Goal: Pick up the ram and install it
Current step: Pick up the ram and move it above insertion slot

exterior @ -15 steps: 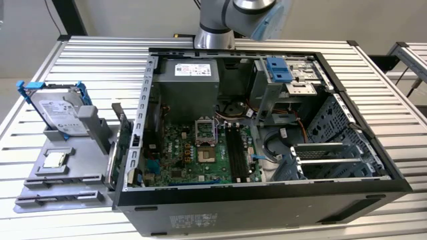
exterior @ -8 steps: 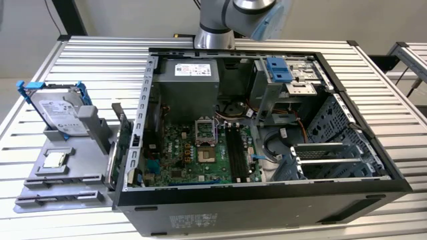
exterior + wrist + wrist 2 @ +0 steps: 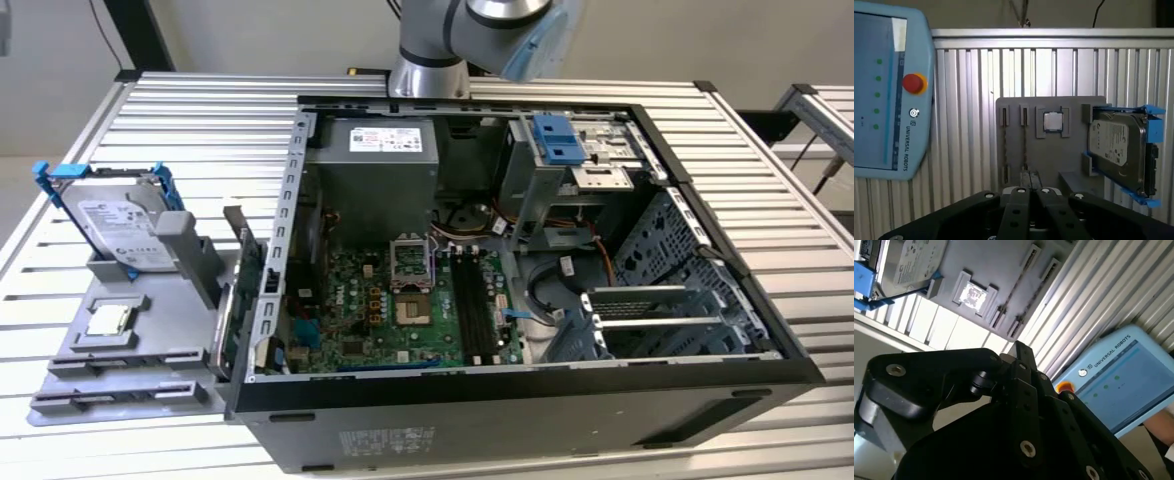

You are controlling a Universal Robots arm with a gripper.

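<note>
**A:** What is the gripper [image 3: 1029, 181] doing?

**B:** In the first wrist view its fingers look drawn together into a single tip, with nothing visible between them. It hangs well apart from the grey tray [image 3: 1054, 155].

**A:** And the ram?

**B:** My best guess is the thin dark strip [image 3: 1024, 147] standing on edge between the tray's brackets, straight out ahead of the fingertips. It is too thin for me to be sure.

**A:** Which way does it run?

**B:** Its long axis points directly away from the gripper, one end toward it and the other end far. That is in line with the slats of the table [image 3: 969, 125], and the narrow edge faces up.

**A:** What could go wrong?

**B:** Going across, the control tablet [image 3: 884, 100] lies off to one side of the gripper, so only a wide swing would hit it.

The ram is the bigger worry, I'd say. It sits end-on and is very thin, so a slightly twisted wrist could put a finger on its top edge or on a bracket instead of its flat faces. That could tip it over.

The chip [image 3: 1053, 121] sits just beside that holder, and a finger spread wide could nudge it. Beyond it the hard drive [image 3: 1116, 150] stands taller, so a low sideways pass could clip it.

**A:** And at the computer case [image 3: 534, 420]?

**B:** The black slots [image 3: 470, 300] look narrow. A stick carried crooked probably wouldn't seat.
</note>
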